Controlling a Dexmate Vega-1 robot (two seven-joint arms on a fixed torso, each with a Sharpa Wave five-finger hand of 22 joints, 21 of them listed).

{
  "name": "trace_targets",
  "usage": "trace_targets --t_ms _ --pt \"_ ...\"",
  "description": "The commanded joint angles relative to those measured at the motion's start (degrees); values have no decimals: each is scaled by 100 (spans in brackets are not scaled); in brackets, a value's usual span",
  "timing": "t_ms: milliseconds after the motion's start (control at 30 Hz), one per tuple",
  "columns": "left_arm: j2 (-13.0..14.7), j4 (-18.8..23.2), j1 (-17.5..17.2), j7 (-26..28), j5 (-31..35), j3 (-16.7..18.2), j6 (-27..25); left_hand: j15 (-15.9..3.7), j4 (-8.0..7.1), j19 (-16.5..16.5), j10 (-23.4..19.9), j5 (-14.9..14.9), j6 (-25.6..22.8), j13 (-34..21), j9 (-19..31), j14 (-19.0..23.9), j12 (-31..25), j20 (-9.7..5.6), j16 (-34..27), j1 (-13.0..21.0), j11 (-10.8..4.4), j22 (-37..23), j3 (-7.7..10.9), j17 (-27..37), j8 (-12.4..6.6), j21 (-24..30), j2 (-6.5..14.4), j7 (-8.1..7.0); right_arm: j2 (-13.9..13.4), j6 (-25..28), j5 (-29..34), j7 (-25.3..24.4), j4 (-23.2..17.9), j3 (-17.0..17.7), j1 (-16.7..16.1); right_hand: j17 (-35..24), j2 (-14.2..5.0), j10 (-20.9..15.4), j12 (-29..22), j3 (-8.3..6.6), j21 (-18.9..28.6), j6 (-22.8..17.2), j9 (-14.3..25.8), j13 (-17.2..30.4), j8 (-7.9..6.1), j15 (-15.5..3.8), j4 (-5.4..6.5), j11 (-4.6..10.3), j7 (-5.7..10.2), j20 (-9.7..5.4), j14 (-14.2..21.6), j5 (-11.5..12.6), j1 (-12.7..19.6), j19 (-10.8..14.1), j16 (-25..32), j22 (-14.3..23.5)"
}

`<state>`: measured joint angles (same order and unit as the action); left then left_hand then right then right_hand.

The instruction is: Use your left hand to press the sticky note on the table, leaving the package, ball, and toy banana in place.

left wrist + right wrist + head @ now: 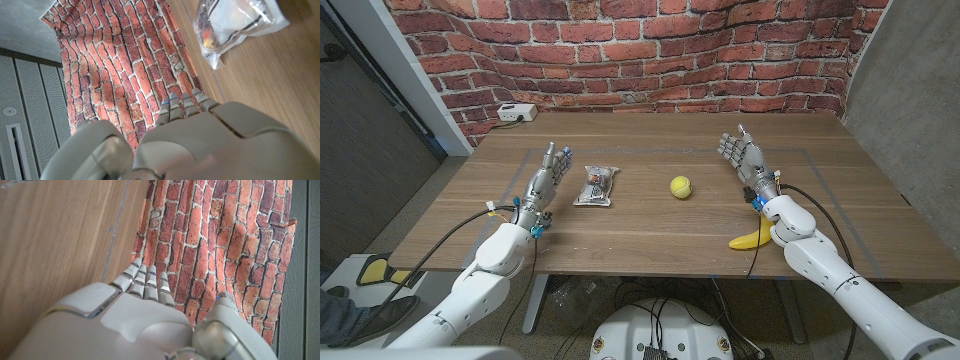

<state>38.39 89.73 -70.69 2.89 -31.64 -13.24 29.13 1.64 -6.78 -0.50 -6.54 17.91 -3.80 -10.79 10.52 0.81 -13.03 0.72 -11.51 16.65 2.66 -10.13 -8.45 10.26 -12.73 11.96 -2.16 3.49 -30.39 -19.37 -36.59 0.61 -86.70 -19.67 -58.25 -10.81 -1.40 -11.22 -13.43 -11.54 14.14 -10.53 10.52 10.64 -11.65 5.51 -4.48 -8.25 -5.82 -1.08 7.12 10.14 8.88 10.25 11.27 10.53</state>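
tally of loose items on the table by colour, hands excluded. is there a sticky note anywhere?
Yellow: 2, the ball and the toy banana
Clear with mixed contents: 1, the package
White: 1, a small box at the far edge of the table
Total: 4
No sticky note can be made out on the table.

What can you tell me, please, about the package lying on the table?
The package is a small clear plastic bag with crinkled, sealed edges, holding dark and whitish contents with bits of red and yellow; what they are is unclear. It lies flat on the wooden table, its long side running away from the robot, between the left robot hand and the ball. Nothing touches it but the table.
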Motion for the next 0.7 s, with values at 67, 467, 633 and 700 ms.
trace_targets --t_ms 67,467,633,700 --pt "149 508 -455 822 570 212 -367 5 -12 -29 -17 24 -47 -13 20 26 6 23 14 20 -8 -15 -48 26 2 9 -13 4 0 73 63 -93 -30 -22 45 -25 -3 -50 5 4 -28 20 31 0 14 20 40 28 1 14 -32 29 -63 -17 -26 23" --pt "166 843 -887 1463 1160 415 -479 -14 -1 -64 -101 41 -178 -14 20 103 -7 24 5 52 -13 -14 -64 26 -24 10 14 4 -120 148 149 -342 -296 82 -126 -22 17 -54 12 28 -45 19 30 0 18 21 49 36 8 13 -48 36 -96 -30 -34 22" --pt "201 951 -1061 1502 1225 519 -448 -21 3 -83 -125 45 -197 -14 20 126 -11 22 2 62 -17 -14 -68 25 -24 13 20 12 -145 217 202 -412 -361 70 -143 -21 20 -67 10 33 -49 16 30 0 19 23 50 23 4 15 -49 39 -104 -28 -35 22" --pt "197 963 -1132 1491 1216 567 -391 -14 4 -87 -122 47 -198 -14 20 128 -8 19 3 65 -15 -14 -70 25 -22 14 22 10 -150 239 215 -434 -384 65 -149 -19 22 -69 12 36 -52 16 30 0 20 23 51 25 8 14 -51 41 -107 -30 -36 21"
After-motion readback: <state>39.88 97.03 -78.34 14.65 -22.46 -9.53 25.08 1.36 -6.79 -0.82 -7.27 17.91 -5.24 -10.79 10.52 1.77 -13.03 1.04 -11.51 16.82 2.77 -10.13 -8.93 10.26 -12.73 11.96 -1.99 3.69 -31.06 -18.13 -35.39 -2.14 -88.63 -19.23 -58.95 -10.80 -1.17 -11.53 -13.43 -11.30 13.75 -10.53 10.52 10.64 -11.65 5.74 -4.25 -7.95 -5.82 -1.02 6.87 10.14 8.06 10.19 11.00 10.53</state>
